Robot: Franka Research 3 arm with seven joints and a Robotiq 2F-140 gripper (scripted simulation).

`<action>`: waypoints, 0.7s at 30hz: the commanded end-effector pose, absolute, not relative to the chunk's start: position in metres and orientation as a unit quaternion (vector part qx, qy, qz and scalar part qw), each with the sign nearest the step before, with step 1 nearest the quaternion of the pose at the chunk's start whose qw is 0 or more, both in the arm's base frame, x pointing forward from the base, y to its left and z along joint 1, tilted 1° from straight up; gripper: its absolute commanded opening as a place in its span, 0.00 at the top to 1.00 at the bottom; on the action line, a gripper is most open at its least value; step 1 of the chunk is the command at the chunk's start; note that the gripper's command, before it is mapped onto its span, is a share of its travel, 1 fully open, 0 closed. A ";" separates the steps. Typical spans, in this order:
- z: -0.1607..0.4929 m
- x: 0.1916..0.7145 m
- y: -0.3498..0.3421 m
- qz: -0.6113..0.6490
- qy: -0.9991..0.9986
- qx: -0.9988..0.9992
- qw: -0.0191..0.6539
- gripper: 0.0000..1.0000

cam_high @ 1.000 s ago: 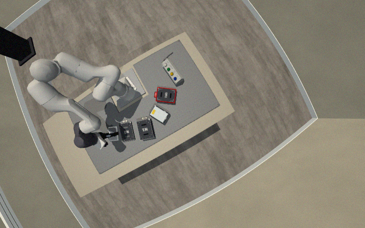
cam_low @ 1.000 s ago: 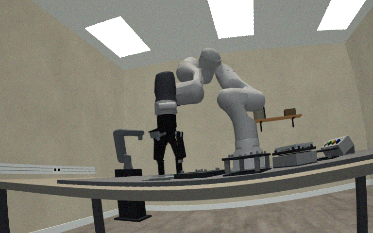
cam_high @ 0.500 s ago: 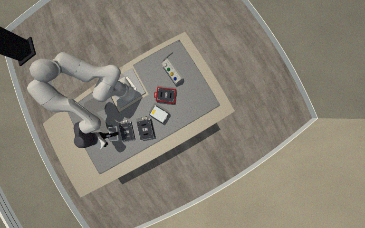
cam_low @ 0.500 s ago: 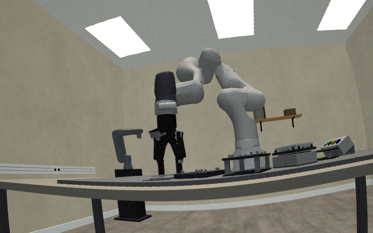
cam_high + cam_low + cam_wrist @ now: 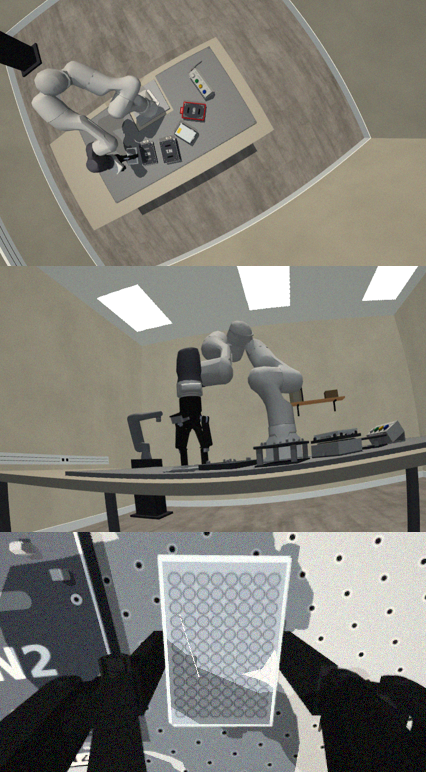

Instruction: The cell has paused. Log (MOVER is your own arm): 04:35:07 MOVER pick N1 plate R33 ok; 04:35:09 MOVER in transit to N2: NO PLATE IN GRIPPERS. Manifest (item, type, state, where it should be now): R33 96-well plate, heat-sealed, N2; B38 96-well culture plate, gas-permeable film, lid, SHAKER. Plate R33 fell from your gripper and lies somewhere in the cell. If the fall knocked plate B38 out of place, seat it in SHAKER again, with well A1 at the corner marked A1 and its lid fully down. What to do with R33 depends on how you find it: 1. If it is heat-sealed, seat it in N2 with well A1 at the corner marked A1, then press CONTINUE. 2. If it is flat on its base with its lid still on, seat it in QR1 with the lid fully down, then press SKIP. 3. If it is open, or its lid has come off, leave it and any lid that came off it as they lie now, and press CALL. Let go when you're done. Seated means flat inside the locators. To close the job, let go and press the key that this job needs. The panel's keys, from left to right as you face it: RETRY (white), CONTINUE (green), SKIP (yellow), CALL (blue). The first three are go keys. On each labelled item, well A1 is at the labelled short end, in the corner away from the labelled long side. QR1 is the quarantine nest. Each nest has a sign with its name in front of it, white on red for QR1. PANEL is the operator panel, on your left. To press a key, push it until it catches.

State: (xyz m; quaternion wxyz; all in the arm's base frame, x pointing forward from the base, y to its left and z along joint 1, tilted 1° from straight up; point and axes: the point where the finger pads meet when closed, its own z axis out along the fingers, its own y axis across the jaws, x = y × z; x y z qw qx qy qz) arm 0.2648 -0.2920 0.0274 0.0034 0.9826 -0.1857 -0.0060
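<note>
A clear, pale-edged rectangular piece (image 5: 133, 160) (image 5: 183, 469) (image 5: 225, 607) with rows of well rings lies level at mat height beside N2 (image 5: 148, 159) (image 5: 30, 622). I cannot tell whether it is plate R33 or a lid; no label shows. My gripper (image 5: 131, 156) (image 5: 194, 463) (image 5: 221, 648) points down, shut on its two long sides. A white plate-like item (image 5: 187, 134) with a yellow patch lies between N1 (image 5: 170, 157) and QR1 (image 5: 193, 116); its lid state is unclear. The panel (image 5: 201, 83) (image 5: 391, 432) has white, green, yellow and blue keys.
N2's raised rim and locators stand close to one finger. A dark platform on posts (image 5: 280, 445) and a grey box (image 5: 337, 448) topped by a dark nest stand toward the panel. My arm's base stands behind the nests. Another small grey arm (image 5: 135, 432) is in the background.
</note>
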 end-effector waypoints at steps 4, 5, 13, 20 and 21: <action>0.028 0.265 -0.292 -0.006 -0.187 0.982 0.004 0.90; 0.029 0.265 -0.292 -0.006 -0.187 0.982 0.004 0.90; 0.031 0.265 -0.292 -0.006 -0.187 0.982 0.004 0.90; 0.035 0.265 -0.292 -0.006 -0.187 0.982 0.004 0.90; 0.036 0.265 -0.292 -0.006 -0.187 0.982 0.004 0.90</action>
